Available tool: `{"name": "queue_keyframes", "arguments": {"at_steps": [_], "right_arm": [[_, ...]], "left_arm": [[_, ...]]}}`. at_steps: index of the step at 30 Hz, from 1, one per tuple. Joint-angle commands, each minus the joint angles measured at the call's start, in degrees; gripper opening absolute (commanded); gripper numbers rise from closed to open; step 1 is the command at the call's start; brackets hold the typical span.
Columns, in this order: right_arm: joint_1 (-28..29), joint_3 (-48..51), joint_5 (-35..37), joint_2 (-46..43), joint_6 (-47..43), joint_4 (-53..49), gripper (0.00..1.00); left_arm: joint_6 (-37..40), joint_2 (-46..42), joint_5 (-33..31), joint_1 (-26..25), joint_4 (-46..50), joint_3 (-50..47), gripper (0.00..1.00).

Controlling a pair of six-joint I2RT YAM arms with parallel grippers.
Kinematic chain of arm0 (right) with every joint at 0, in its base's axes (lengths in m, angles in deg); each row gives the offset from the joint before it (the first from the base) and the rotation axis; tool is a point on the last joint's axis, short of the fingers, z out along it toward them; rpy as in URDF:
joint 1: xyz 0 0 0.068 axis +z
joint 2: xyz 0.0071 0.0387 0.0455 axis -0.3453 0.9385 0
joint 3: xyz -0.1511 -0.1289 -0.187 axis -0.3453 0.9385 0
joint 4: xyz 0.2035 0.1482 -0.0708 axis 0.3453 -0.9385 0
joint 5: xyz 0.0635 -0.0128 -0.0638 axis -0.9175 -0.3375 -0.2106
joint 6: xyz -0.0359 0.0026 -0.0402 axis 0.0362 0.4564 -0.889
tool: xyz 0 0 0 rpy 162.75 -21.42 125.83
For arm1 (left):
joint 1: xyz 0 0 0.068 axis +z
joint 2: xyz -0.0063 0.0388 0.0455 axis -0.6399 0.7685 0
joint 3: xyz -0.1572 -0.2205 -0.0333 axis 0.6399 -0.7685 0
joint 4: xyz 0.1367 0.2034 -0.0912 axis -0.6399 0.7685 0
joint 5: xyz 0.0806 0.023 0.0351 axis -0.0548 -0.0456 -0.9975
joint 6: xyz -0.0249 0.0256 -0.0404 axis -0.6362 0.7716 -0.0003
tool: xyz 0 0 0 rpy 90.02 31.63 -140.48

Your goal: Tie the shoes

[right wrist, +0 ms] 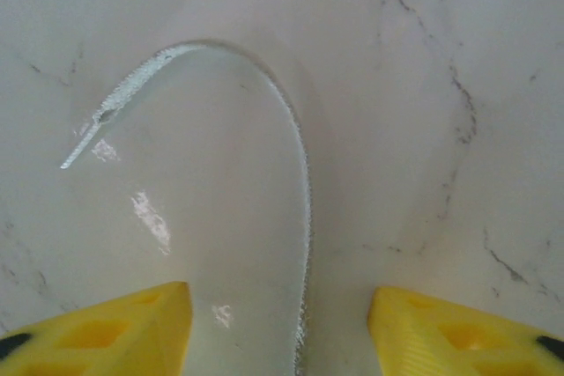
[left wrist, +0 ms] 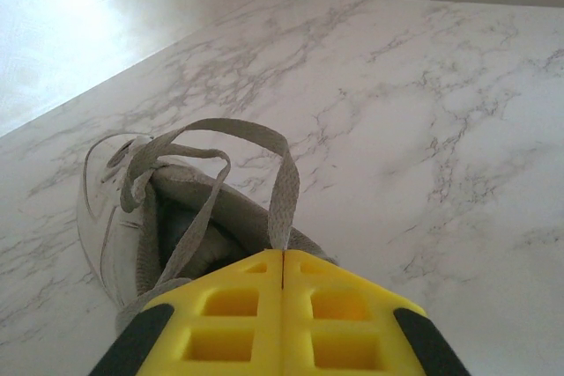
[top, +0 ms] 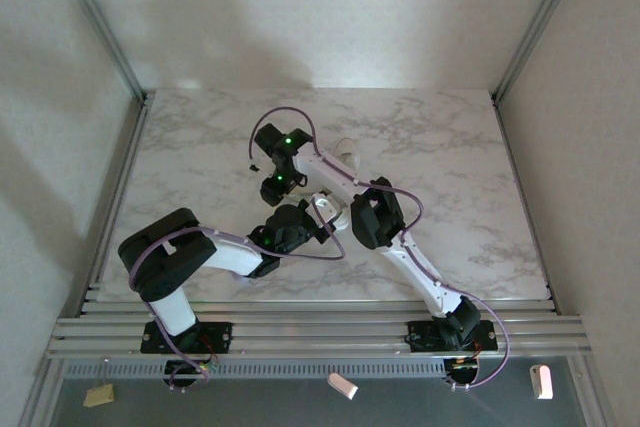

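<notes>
From above, the two arms meet over the middle of the marble table (top: pixel 460 147). The white shoe (top: pixel 347 155) peeks out just behind them.

In the left wrist view, the left gripper (left wrist: pixel 282 257) is pinched tight on a lace (left wrist: pixel 282 187) that loops up from the shoe (left wrist: pixel 104 213).

In the right wrist view, the right gripper (right wrist: pixel 278 319) has its yellow fingers apart. A lace end (right wrist: pixel 298 156) lies on the table between them.

On the table (left wrist: pixel 441 129), the sneaker (left wrist: pixel 99 217) lies just before the left claw (left wrist: pixel 282 261), its lace (left wrist: pixel 284 191) pinched there.
</notes>
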Motion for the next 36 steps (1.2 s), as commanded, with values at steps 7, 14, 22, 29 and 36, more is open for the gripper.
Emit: {"name": "queue_keyframes", "arguments": {"at_steps": [7, 14, 22, 29, 36], "right_arm": [[0.34, 1.37, 0.53, 5.07, -0.20, -2.09, 0.23], [0.06, 1.74, -4.86, -5.16, 1.68, 0.42, 0.12], [-1.42, 4.65, -5.22, -14.99, 5.09, 4.13, 0.08], [-2.74, 6.69, -2.79, -17.51, 8.71, 4.25, 0.04], [-5.89, 10.90, -2.60, -24.04, 15.46, 7.79, 0.02]], "left_arm": [[0.12, 2.33, 1.06, 0.03, 4.90, -1.00, 0.00], [-2.17, 0.99, 1.43, 0.14, 3.80, -1.09, 0.00], [-4.78, 0.10, 3.06, 0.14, 4.00, 0.29, 0.00], [-8.14, -2.02, 4.49, 0.14, 4.97, 1.11, 0.00], [-13.18, -6.55, 4.47, 0.49, 4.82, 0.69, 0.00]]}}
